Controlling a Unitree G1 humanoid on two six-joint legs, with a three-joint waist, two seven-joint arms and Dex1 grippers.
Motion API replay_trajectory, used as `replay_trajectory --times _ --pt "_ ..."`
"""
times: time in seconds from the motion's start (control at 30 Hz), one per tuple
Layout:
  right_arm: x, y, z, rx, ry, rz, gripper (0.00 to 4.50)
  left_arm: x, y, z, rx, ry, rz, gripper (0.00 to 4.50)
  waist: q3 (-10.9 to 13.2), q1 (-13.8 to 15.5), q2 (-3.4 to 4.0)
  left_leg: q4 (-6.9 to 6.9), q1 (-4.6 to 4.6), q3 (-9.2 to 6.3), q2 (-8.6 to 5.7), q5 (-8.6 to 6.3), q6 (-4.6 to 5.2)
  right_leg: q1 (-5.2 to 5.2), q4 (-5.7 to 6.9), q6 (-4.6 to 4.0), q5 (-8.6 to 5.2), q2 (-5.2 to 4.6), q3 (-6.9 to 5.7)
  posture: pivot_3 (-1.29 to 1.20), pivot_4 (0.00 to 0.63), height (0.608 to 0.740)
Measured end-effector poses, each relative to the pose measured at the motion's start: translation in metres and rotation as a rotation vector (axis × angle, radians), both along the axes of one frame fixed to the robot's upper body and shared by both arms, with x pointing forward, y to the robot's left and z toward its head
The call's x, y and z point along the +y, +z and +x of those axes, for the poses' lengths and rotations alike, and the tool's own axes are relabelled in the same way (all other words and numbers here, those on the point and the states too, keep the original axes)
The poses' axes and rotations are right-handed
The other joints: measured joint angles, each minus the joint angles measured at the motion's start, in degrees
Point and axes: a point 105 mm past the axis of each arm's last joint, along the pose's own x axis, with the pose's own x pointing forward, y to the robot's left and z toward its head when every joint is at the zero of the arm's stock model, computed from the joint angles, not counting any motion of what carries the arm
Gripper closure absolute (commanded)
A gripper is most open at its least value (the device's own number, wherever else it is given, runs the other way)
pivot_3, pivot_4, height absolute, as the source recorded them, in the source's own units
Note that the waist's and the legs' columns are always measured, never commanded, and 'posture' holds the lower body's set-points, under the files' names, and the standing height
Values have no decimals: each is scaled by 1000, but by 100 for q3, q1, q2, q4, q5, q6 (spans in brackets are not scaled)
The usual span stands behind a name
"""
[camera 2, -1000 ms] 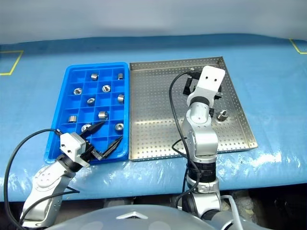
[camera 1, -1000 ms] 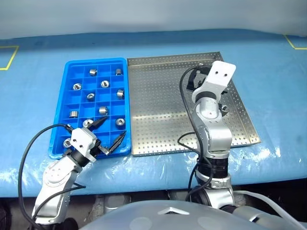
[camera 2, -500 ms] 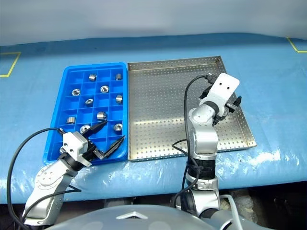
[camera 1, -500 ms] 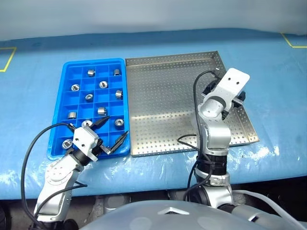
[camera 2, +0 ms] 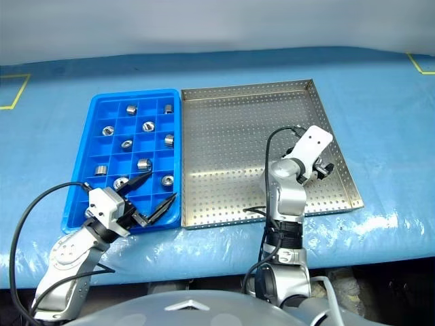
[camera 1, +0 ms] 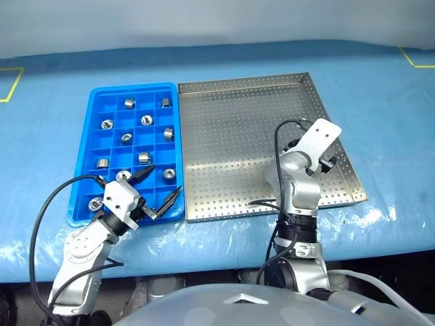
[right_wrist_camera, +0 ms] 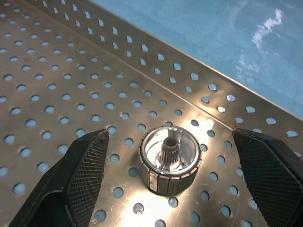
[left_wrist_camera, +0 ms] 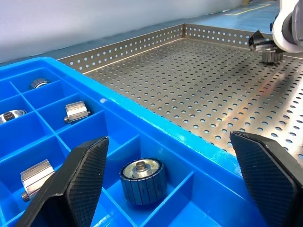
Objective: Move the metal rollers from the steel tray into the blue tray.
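On the table with the pale blue cover point(camera 1: 380, 95), the blue tray point(camera 1: 87, 170) holds many metal rollers point(camera 1: 145, 157), and near the right rim of the steel tray point(camera 1: 231, 129) one roller point(right_wrist_camera: 169, 159) stands between the spread fingers of the right gripper point(right_wrist_camera: 180, 179), while the left gripper point(camera 1: 158, 192) is also open at the blue tray's near right corner.

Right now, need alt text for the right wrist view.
A single metal roller stands on end on the perforated floor of the steel tray, between the right gripper's two open black fingers. The tray's rim and the blue table cover lie beyond it.
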Motion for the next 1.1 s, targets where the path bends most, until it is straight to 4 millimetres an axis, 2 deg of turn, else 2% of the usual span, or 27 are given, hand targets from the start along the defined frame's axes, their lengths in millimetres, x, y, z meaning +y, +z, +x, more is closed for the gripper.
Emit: replay_trajectory --times 0.13,0.33,0.43,0.67,0.87,0.9,1.0,1.1 --pt "3 -10 1 14 -8 29 106 0 0 0 1 1 0 0 -2 1 3 0 0 0 0 0 0 0 0 0 0 0 0 21 150 740" --pt "6 -16 5 -21 -21 45 106 0 0 0 2 3 -1 0 -9 -4 -3 1 7 0 1 0 1 6 0 0 0 1 0 24 150 740" --pt "8 -16 9 -29 -17 44 657 0 -1 0 3 3 -1 0 -13 -10 -5 3 10 1 1 2 4 8 1 -2 2 1 1 27 150 740" --pt "11 -18 11 -29 -18 36 2813 -1 -1 0 2 8 -13 0 -21 49 -5 2 8 -1 1 3 6 7 0 -3 2 2 -1 34 150 740" --pt "13 -16 12 -22 2 12 2823 -1 0 1 -2 20 -18 0 -23 59 -2 1 8 0 1 3 6 7 1 -3 2 2 0 42 150 740" --pt "19 -14 14 -23 45 -3 2823 0 0 1 -6 27 -20 0 -23 46 0 1 8 2 1 4 6 4 1 -3 2 2 3 45 150 740" --pt "53 -1 27 -71 266 -50 2823 0 0 2 -6 48 -31 0 -21 25 11 -1 7 1 2 5 8 1 4 -3 2 4 3 58 150 740" --pt "101 33 39 -208 588 -84 2823 2 -1 1 -4 78 -37 0 -20 61 12 -3 5 -4 3 5 8 0 2 -3 2 4 -1 74 150 740"
